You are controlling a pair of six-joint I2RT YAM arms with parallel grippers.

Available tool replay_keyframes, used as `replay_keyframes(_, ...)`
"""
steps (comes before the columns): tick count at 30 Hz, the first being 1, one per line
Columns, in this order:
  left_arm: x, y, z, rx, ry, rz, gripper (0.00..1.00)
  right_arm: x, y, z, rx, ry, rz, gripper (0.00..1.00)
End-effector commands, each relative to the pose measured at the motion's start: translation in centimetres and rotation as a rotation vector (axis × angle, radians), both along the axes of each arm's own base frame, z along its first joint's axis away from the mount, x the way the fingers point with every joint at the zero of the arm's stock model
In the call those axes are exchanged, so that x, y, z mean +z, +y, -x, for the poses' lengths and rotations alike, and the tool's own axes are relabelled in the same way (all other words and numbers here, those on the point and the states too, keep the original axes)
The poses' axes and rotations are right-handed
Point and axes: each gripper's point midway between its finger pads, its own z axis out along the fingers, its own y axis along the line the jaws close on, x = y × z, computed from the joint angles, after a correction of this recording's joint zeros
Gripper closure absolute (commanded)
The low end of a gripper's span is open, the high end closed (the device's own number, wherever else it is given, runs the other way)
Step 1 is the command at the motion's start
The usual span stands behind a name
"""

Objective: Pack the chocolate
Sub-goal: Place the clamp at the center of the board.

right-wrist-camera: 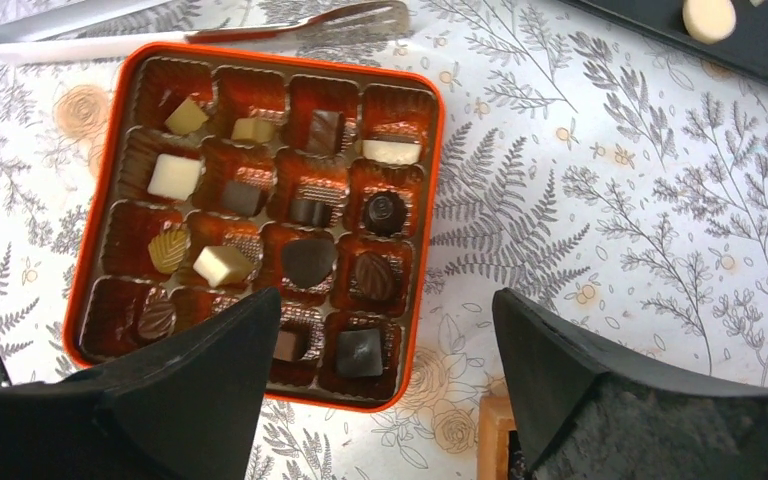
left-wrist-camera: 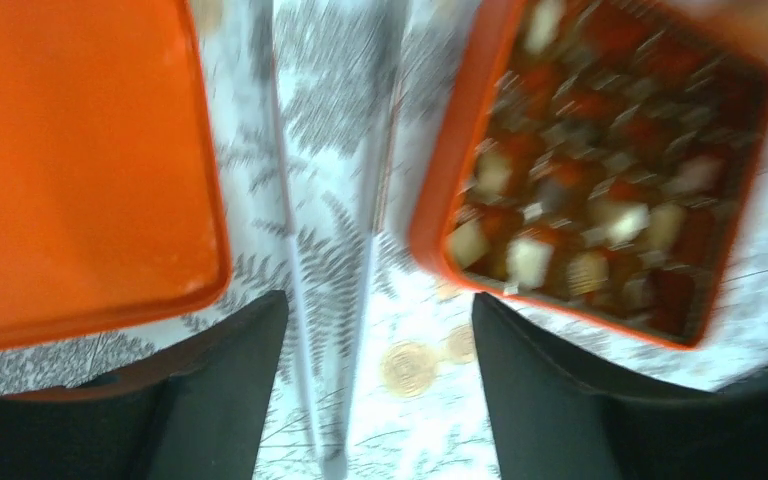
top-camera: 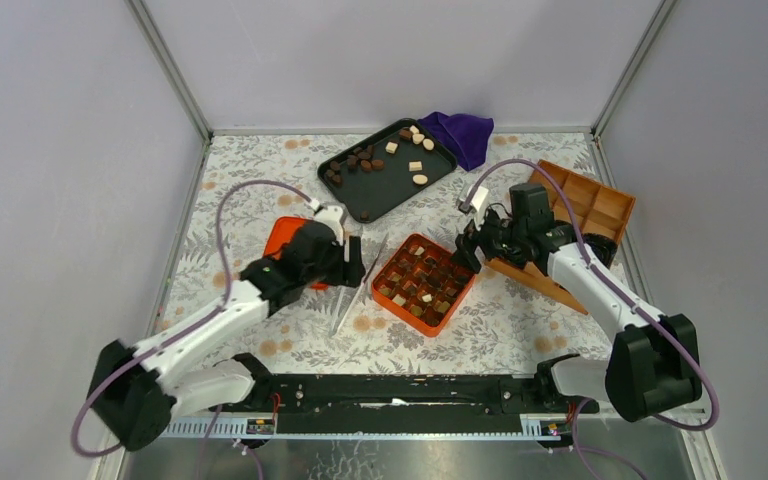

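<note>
My left end effector and right end effector hang spread, empty; chocolates look light, slick and easily dented, so I'd pinch their sides gently.

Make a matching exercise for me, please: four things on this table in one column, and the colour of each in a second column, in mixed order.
Things:
1. compartment box
2. tray
3. cloth
4. tongs

Colours:
a. purple
b. silver-grey
c. orange
d. black

Pairs: 1-c, 2-d, 3-a, 4-b.
</note>
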Motion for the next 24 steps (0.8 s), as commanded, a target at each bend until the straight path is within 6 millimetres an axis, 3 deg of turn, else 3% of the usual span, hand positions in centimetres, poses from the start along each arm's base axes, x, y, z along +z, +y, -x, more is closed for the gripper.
replay_keyframes(1, 9.4, -1.4, -0.8, -0.071, -0.215, 0.169, 0.15, 3.1, 1.0, 1.4, 0.114, -0.187, -0.089, 0.06)
replay_keyframes(3, 13.0, -1.9, -0.4, -0.142, -0.305, 0.222, 0.03, 3.6, 1.3, 2.2, 0.157, -0.28, -0.125, 0.01)
replay_keyframes(5, 16.3, -1.6, -0.7, -0.159, -0.379, 0.225, 0.02, 4.7, 2.0, 2.4, 0.179, -0.367, -0.195, 0.0)
replay_keyframes(9, 18.3, -0.1, -1.9, -0.153, -0.442, 0.126, 0.01, 2.4, 3.4, 4.2, 0.35, -0.324, -0.206, 0.01)
replay_keyframes(11, 18.2, 1.4, -3.5, -0.08, -0.471, 0.064, 0.01, 1.1, 4.1, 3.2, 0.331, -0.239, -0.13, 0.06)
replay_keyframes(15, 16.6, 4.2, -6.4, 0.004, -0.532, -0.09, 0.01, -0.9, 3.5, -1.6, 0.126, -0.077, 0.044, 0.2)
replay_keyframes(17, 15.3, 5.5, -7.3, 0.039, -0.562, -0.151, 0.02, -0.9, 3.4, -3.8, 0.059, -0.043, 0.102, 0.26)
replay_keyframes(21, 11.7, 7.8, -7.9, 0.089, -0.561, -0.247, 0.02, -2.8, 3.4, -5.1, 0.008, 0.032, 0.166, 0.31)
replay_keyframes(24, 12.3, 8.0, -7.9, 0.094, -0.554, -0.22, 0.01, -4.2, 3.4, -5.4, 0.001, 0.07, 0.196, 0.36)
